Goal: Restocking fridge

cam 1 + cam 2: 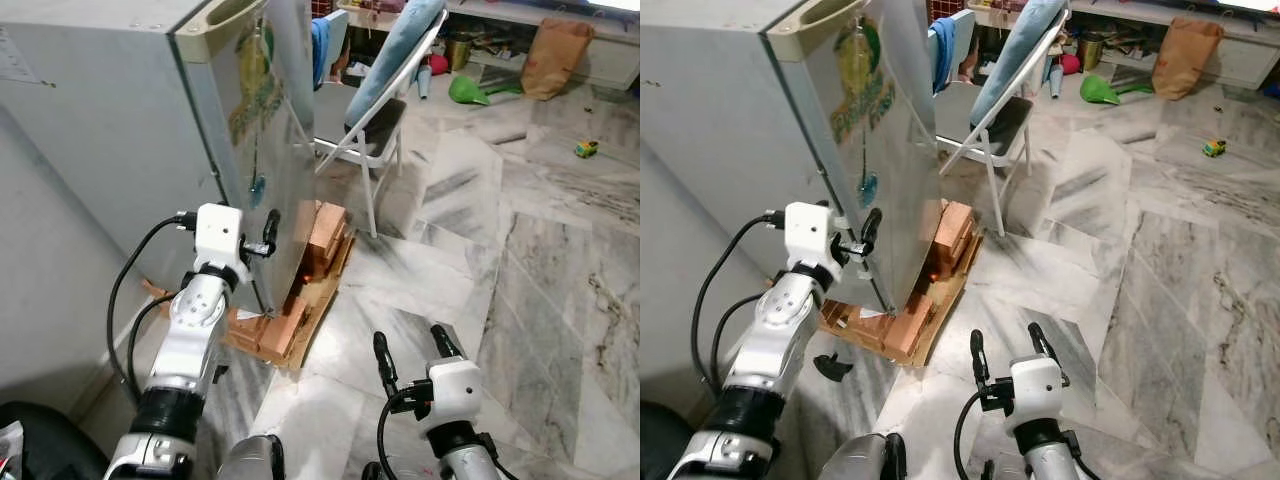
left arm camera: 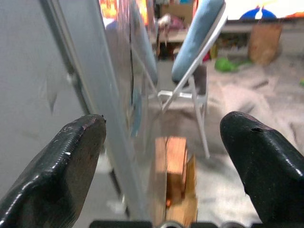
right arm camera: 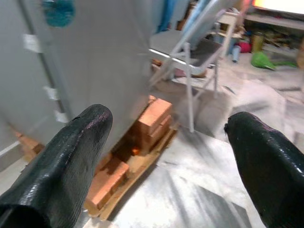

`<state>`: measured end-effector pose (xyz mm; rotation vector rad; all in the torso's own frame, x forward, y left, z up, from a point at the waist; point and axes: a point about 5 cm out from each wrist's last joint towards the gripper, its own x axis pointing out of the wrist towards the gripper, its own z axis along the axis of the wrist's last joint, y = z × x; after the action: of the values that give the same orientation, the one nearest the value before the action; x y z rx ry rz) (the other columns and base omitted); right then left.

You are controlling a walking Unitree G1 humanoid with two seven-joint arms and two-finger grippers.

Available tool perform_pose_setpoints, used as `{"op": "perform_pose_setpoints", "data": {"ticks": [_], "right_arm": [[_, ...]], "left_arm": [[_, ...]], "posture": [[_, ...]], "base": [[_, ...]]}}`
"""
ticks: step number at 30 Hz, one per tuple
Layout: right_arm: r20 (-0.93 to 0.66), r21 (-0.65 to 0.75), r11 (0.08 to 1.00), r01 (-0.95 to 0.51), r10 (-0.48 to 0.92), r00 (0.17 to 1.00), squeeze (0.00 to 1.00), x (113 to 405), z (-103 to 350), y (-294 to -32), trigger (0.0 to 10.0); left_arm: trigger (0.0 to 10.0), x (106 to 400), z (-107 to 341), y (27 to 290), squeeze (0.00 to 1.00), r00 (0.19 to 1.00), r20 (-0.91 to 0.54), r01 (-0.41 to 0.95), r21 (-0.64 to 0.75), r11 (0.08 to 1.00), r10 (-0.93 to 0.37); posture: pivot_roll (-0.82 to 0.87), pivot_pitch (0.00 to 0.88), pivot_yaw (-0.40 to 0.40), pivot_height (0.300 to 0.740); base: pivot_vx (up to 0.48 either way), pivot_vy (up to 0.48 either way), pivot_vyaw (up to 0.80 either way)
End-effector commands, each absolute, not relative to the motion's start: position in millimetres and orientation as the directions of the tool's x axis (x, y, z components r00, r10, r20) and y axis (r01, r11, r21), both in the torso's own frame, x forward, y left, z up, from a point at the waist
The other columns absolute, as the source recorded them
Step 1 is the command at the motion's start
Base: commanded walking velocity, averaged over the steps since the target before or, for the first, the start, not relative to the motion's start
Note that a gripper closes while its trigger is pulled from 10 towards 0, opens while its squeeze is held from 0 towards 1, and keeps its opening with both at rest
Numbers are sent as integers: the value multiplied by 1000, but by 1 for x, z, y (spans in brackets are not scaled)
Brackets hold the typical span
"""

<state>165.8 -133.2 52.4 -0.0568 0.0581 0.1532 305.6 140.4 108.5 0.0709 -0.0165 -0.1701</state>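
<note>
The grey fridge point(image 1: 130, 120) is located at the far left, door shut, and is raised on a base of bricks point(image 1: 315, 245) laid on a wooden pallet point(image 1: 300, 320). The left pincer point(image 1: 262, 238) is held at the door's near edge, its fingers spread wide with nothing gripped. The right pincer point(image 1: 412, 355) is positioned lower, over the marble floor point(image 1: 540, 270), likewise wide open and empty. A white folding chair point(image 1: 385, 110) is seen beyond the fridge, just right of it.

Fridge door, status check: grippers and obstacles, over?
Left gripper open at fridge door edge. Right gripper open, empty, low. Door shut. Folding chair beside it.
</note>
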Motion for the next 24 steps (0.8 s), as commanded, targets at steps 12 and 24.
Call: {"op": "perform_pose_setpoints", "data": {"ticks": [12,24], "right_arm": [[-72,-50,987,-153,149,986,0,167,49,-141,10000],[-73,-66,987,-146,141,987,0,175,45,-151,10000]], "left_arm": [[10000,288,102,150,0,989,-27,144,73,987,-142],[10000,276,87,150,0,992,-40,117,31,993,-116]], "posture": [[46,73,23,740],[49,56,-16,740]], "base": [[0,427,-552],[0,0,-518]]}}
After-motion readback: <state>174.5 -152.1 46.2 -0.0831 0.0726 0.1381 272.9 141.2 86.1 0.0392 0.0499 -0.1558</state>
